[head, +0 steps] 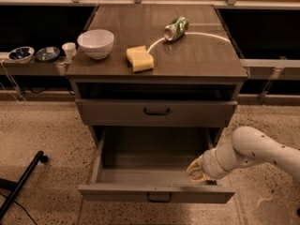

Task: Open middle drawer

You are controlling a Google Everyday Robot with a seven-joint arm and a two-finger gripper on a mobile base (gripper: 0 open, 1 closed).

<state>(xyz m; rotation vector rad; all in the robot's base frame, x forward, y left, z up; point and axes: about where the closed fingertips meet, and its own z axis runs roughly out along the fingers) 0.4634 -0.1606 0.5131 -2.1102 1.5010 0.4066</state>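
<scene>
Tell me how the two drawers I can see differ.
The upper drawer is shut; the middle drawer below it is pulled out, its inside showing. Only the middle drawer has the gripper above it, at its right front corner. Both have flat grey-brown fronts.

- Bench: dark wood-grain top, smooth, faint sheen.
- Bowl: white, glossy, ceramic-looking.
- Sponge: yellow, matt, porous.
- Can: green, shiny crumpled metal.
- End effector, above the pulled-out middle drawer at its right front corner: pale matt plastic.
- Floor: speckled stone.
</scene>
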